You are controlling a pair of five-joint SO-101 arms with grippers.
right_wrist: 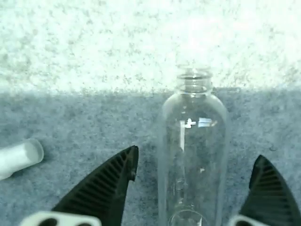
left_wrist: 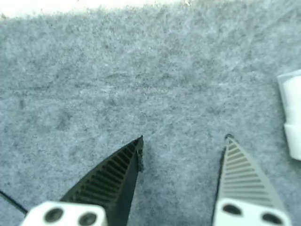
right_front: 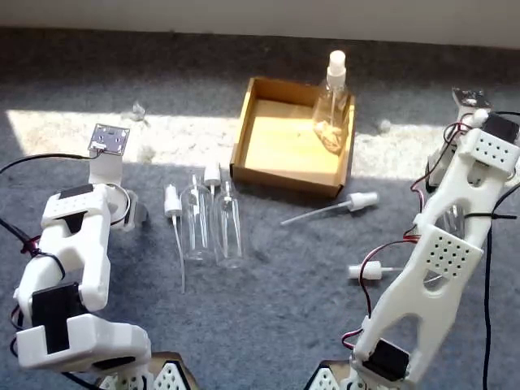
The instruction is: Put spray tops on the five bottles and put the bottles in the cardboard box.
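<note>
- Left pincer at 9 o'clock, spread over bare tabletop.
- Cardboard box at 12 o'clock, one capped bottle inside.
- Right pincer at 3 o'clock, spread, straddling the uncapped bottle. Its neck points straight away, and the right arm is nearer.

**A:** Where can your left gripper pass?

**B:** Its spread jaws straddle bare carpet. In the high view, at 3 o'clock from it, a spray top, an uncapped bottle and a second bottle lie side by side.

**A:** And your right gripper?

**B:** A clear bottle fills the gap between its spread jaws. From the table's middle, the cardboard box walls off 12 o'clock, and one loose top lies at 3 o'clock and another top at 4.
</note>
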